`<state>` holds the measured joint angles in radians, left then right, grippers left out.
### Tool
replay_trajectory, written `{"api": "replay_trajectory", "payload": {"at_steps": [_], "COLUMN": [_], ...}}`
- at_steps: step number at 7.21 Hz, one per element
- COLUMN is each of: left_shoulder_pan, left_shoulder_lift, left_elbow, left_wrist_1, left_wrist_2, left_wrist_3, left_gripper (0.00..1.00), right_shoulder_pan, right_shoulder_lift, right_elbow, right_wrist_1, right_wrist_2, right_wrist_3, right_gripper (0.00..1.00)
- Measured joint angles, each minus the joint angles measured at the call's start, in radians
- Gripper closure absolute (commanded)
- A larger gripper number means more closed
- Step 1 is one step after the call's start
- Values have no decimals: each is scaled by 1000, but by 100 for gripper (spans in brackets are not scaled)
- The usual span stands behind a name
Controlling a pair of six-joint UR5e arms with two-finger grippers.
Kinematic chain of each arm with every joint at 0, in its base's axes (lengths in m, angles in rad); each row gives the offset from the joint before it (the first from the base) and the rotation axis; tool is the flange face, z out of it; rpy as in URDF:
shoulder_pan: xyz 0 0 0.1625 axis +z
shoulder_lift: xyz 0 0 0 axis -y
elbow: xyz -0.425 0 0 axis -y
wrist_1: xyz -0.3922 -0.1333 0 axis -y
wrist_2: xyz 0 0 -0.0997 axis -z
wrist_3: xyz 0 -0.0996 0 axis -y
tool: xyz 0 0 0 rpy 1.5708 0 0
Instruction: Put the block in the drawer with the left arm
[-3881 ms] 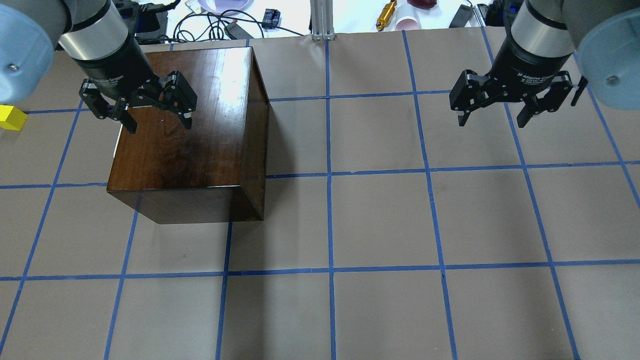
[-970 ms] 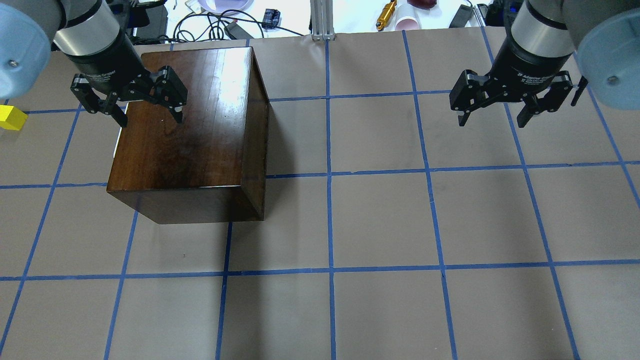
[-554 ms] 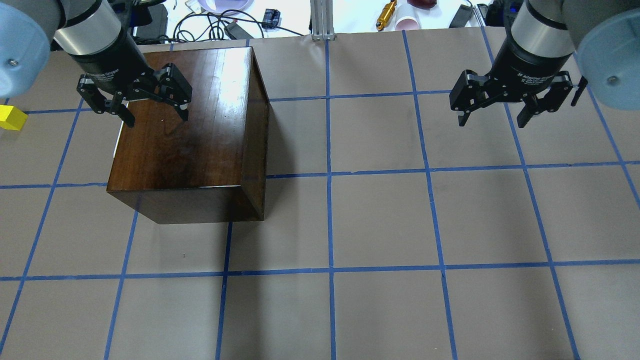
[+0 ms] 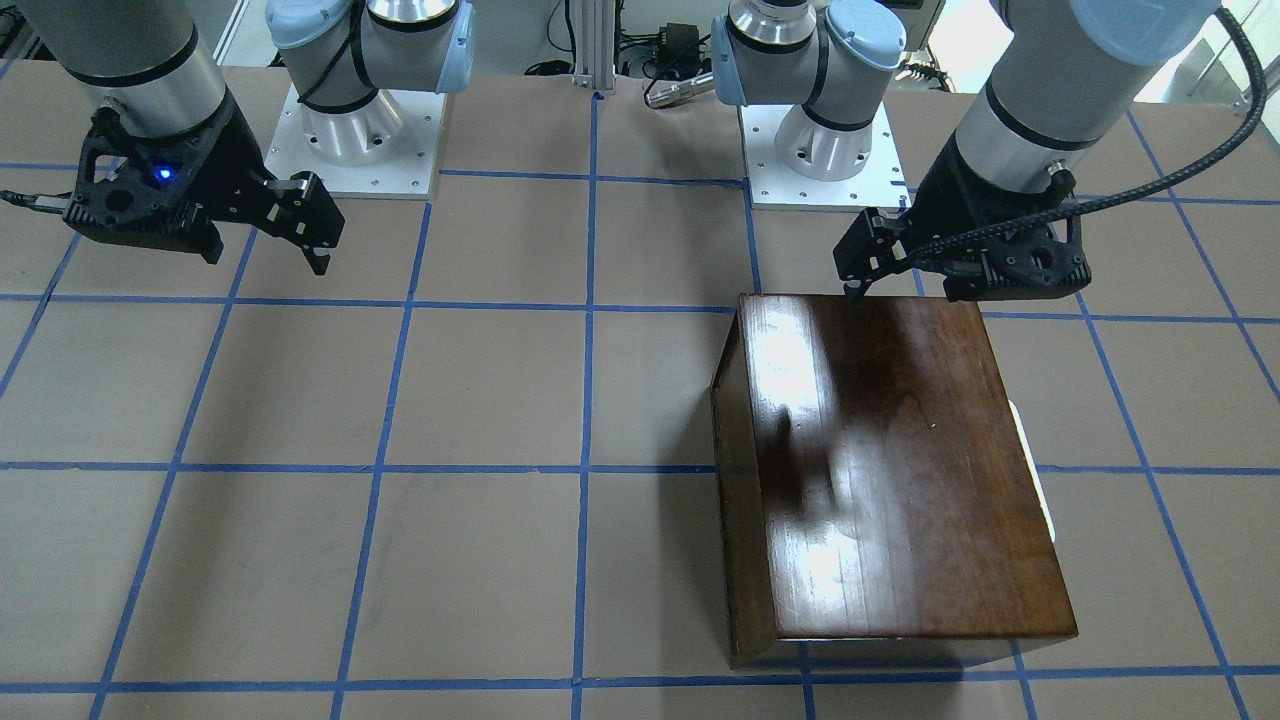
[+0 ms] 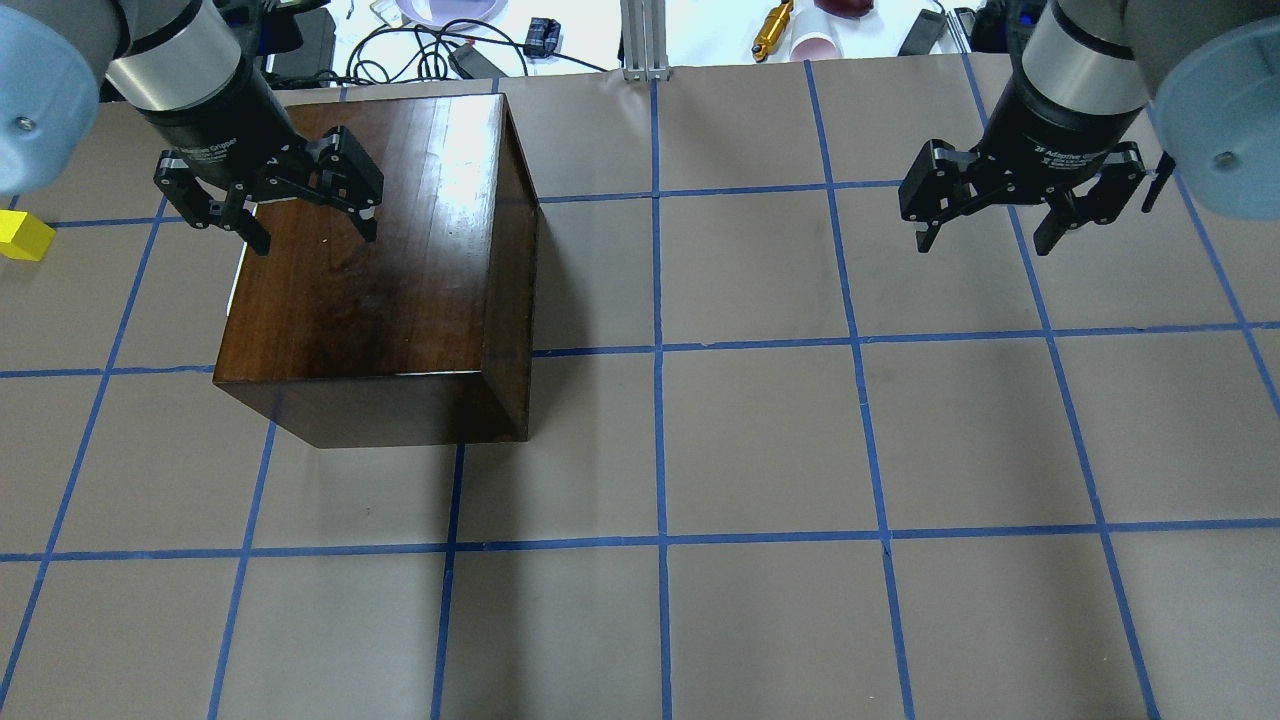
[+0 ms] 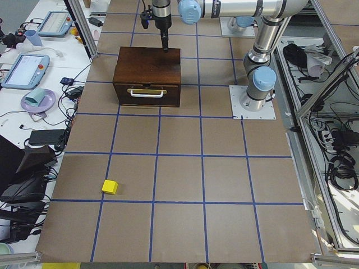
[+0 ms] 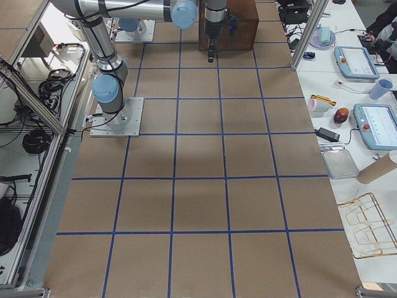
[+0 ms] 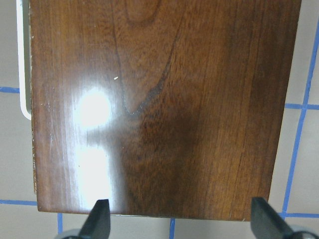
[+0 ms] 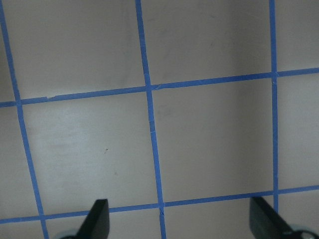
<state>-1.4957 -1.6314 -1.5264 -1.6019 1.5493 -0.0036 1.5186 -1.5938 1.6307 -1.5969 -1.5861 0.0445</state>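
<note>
The yellow block (image 5: 22, 237) lies on the table at the far left edge of the overhead view, and in the exterior left view (image 6: 110, 186) it sits well in front of the drawer side. The dark-brown cabinet (image 5: 380, 270) stands with its drawer (image 6: 147, 92) shut, white handle showing. My left gripper (image 5: 315, 238) hangs open and empty above the cabinet top (image 8: 159, 109). My right gripper (image 5: 985, 245) is open and empty above bare table (image 9: 209, 139).
Blue tape lines grid the brown table (image 5: 760, 440). Cables, cups and tools lie past the far edge (image 5: 450, 40). The two arm bases (image 4: 350, 130) stand at the robot's side. Tablets and a plate sit on the side bench (image 6: 33, 73).
Since a second ago my left gripper has shifted slightly left above the cabinet, still open. Block, cabinet and right arm have not moved.
</note>
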Motion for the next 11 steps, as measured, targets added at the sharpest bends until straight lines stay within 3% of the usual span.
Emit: {"api": "replay_trajectory", "payload": {"at_steps": [4,8,11], "left_shoulder_pan": [29,197,338], "left_shoulder_lift": [-4,-44,-124], "left_elbow": [10,42,105], "left_wrist_1": [12,33,58], "left_wrist_2": [-3,-47,-77], "left_wrist_3": [0,40,195], "left_gripper": [0,0,0], "right_shoulder_pan": [0,0,0], "right_shoulder_lift": [0,0,0], "right_elbow": [0,0,0], "right_wrist_1": [0,0,0], "right_wrist_2": [0,0,0], "right_wrist_3": [0,0,0], "right_gripper": [0,0,0]}}
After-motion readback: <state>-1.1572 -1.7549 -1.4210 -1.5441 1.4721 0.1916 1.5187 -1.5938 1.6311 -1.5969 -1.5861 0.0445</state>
